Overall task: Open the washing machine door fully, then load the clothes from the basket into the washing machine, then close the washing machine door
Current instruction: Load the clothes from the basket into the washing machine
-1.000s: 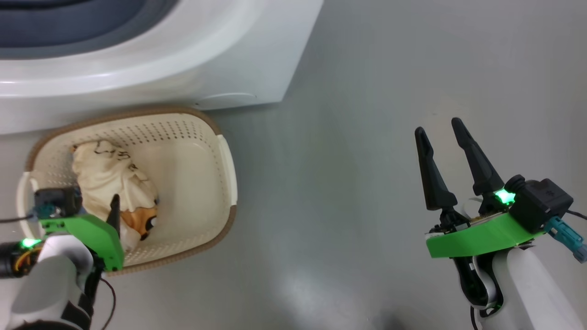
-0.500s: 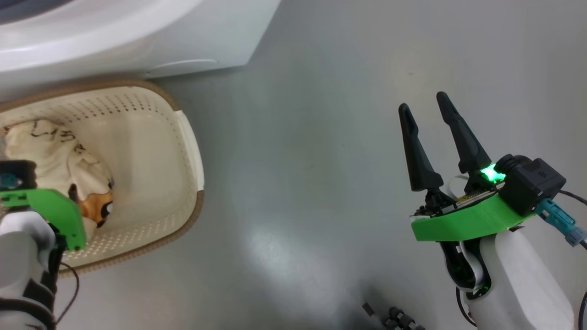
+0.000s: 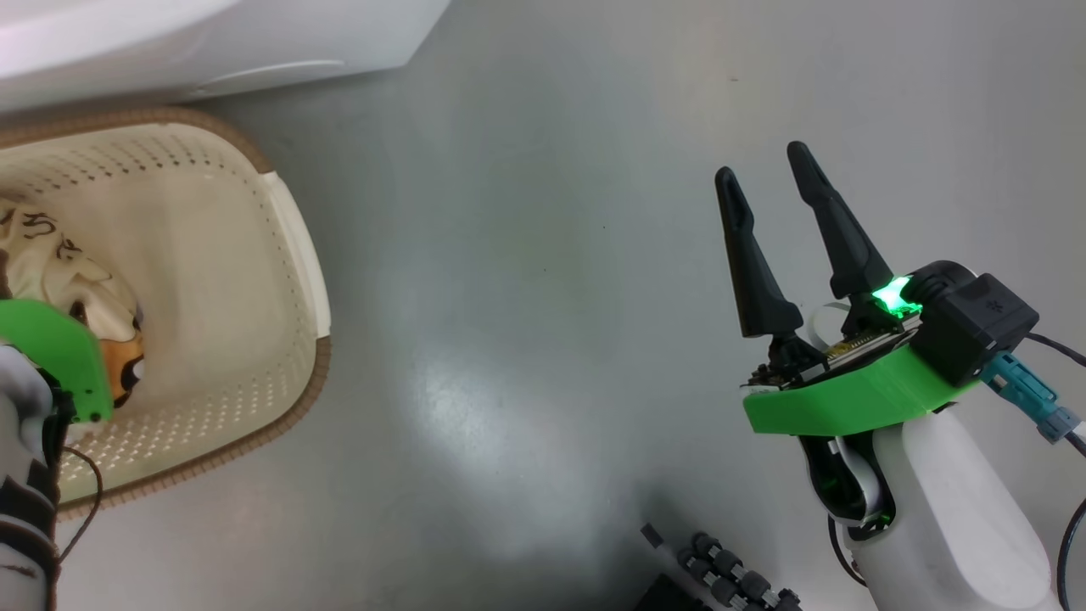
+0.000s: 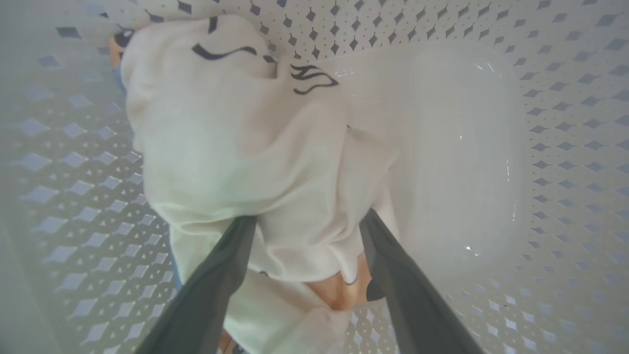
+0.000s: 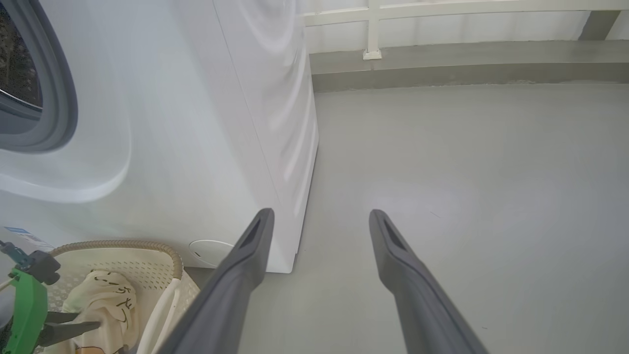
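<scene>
Closely, left wrist view shows left gripper (image 4: 308, 219) spread astride one cream lettered garment (image 4: 221, 147) in one perforated cream basket (image 4: 565, 123); head view: right gripper (image 3: 764, 161) spread.

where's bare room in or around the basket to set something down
Free: the basket floor on the side away from the clothes; the grey floor between basket, washing machine and right gripper. Crowded: the basket's left end, where the open left gripper reaches into the clothes.

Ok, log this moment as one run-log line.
phase: loading | left gripper: open, jaws either side of clothes in basket | right gripper: open, empty, above floor
</scene>
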Motion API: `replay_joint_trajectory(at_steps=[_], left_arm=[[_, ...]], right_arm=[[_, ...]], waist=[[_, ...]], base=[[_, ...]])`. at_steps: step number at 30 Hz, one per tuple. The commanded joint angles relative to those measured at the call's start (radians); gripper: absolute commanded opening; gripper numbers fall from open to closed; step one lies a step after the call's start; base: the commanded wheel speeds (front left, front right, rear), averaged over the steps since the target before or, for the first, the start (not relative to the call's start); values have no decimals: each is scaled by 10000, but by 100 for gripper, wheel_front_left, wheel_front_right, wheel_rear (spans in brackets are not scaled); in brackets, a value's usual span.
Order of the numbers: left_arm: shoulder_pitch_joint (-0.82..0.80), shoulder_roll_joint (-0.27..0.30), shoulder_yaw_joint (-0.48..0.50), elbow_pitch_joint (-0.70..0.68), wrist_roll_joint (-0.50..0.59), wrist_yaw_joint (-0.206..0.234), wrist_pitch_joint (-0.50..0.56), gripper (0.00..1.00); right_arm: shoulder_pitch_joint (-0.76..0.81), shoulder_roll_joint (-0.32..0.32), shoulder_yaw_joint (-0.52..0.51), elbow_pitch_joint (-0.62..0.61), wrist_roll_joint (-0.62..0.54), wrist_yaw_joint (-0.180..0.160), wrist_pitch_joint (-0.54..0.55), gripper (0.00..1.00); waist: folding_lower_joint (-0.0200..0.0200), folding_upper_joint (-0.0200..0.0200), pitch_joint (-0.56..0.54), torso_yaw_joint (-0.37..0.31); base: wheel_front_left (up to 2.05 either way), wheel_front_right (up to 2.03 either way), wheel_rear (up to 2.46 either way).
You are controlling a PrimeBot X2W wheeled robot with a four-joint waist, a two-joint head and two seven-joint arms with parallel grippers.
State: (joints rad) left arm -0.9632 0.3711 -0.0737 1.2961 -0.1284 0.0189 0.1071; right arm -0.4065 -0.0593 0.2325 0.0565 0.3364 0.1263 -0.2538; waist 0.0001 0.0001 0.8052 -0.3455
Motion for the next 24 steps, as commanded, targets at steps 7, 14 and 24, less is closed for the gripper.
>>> replay_joint_trajectory(at_steps=[7,14,24], left_arm=[[-72,641,-19,-61,137,142,174,100],[-296,806,-169,-58,139,185,267,100],[-550,912,-411,-55,147,215,417,100]], right_arm=[[90,51,339,-306,65,44,-80,100],[29,67,400,-365,73,44,-80,100],[2,79,504,-464,51,44,-80,100]], waist=[[-1,-1,251,-135],[-1,-1,439,-230],[-1,-1,669,-311]], base=[[0,0,0],[0,0,0],[0,0,0]])
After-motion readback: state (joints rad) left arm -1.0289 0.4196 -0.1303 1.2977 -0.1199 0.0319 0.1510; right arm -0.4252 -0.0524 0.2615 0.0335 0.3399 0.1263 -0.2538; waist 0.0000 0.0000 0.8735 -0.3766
